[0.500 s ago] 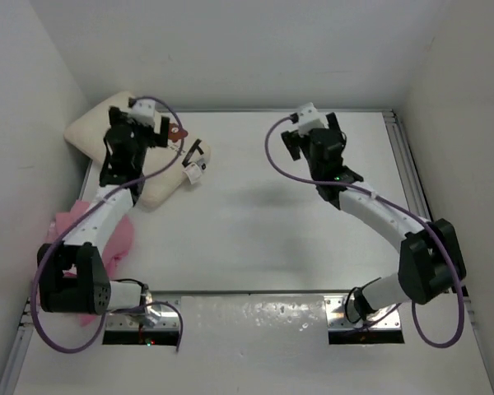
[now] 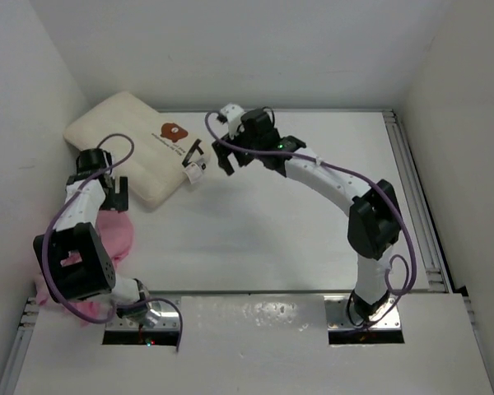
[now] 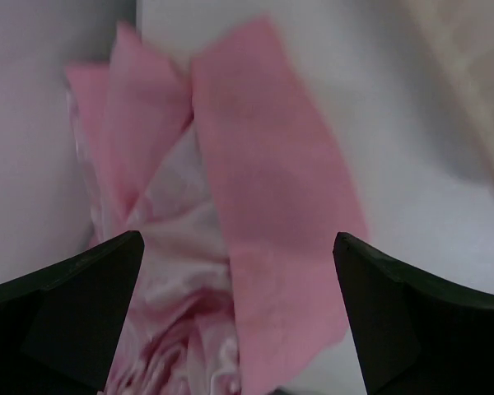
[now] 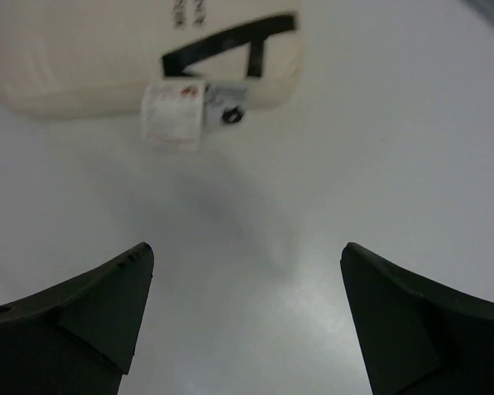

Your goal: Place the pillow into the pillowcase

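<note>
Cream quilted rectangular pillow (image 2: 136,148) lies diagonally, far-left to centre, ahead of right gripper (image 4: 247,247), jaws apart; left gripper (image 3: 237,240), jaws apart, over shiny pink fabric pillowcase (image 3: 263,206).

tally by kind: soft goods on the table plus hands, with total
Pillow, cream: 1
Pillowcase, pink: 1
Hands: 2, left hand and right hand, both open
Total: 4

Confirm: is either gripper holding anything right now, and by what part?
Nothing is held. The left gripper is open over the pillowcase; the right gripper is open over the table, short of the pillow.
</note>
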Controlling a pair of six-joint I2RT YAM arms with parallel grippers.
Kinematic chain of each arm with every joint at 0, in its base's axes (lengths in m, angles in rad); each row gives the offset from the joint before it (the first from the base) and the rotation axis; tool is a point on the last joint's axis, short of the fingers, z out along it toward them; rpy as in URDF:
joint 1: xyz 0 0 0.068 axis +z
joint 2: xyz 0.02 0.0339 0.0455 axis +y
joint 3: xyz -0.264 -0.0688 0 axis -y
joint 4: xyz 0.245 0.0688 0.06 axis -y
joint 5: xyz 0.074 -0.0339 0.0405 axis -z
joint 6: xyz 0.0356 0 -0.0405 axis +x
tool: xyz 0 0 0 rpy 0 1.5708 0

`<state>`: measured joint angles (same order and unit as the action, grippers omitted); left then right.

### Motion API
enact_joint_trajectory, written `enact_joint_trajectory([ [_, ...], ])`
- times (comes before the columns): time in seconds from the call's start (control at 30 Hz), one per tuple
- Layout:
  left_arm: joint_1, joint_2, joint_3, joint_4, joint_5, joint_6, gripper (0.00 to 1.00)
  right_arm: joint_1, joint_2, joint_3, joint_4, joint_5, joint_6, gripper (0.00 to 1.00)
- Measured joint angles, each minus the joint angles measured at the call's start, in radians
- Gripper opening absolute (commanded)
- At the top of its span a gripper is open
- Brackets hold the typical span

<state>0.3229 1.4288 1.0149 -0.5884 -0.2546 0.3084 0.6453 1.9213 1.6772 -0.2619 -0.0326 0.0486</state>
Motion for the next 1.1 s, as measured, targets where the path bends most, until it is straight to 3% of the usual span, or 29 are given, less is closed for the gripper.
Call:
enact_joint_trajectory([
  [0.1,0.038,-0.029,-0.070,-0.092,-0.086,0.002,1.00,0.061,-0.013,-0.112,-0.020,-0.035,0.026,0.94],
  [0.23,0.119,-0.086,-0.206,-0.056,-0.173,0.042,1.00,0.102,-0.021,-0.214,-0.055,-0.038,0.043,0.94],
  [0.3,0.148,-0.075,-0.257,-0.044,-0.179,0.063,0.91,0.108,-0.034,-0.241,-0.063,-0.021,0.050,0.94],
  [0.37,0.156,-0.053,-0.280,-0.045,-0.130,0.080,0.72,0.113,-0.060,-0.266,-0.063,-0.005,0.057,0.93],
  [0.4,0.156,-0.045,-0.283,-0.044,-0.097,0.089,0.47,0.115,-0.077,-0.280,-0.058,0.007,0.060,0.93],
  [0.43,0.156,-0.040,-0.283,-0.039,-0.068,0.089,0.36,0.115,-0.100,-0.297,-0.053,0.019,0.064,0.92],
  [0.47,0.156,-0.039,-0.282,-0.031,-0.037,0.097,0.06,0.115,-0.119,-0.310,-0.052,0.031,0.069,0.92],
  [0.5,0.155,-0.036,-0.279,-0.029,-0.013,0.097,0.00,0.114,-0.135,-0.320,-0.047,0.039,0.078,0.92],
  [0.63,0.147,-0.020,-0.216,-0.055,0.071,0.113,0.00,0.099,-0.156,-0.328,-0.005,0.044,0.134,0.94],
  [0.77,0.117,-0.022,-0.018,-0.098,0.144,0.103,0.00,0.054,-0.117,-0.293,0.076,-0.003,0.294,0.89],
  [0.93,0.081,-0.066,0.192,-0.065,0.201,0.076,0.00,0.006,0.154,-0.037,0.269,-0.035,0.658,0.86],
  [1.1,0.030,-0.125,0.152,-0.057,0.168,0.076,0.00,-0.002,0.397,0.119,0.337,-0.020,0.972,0.86],
])
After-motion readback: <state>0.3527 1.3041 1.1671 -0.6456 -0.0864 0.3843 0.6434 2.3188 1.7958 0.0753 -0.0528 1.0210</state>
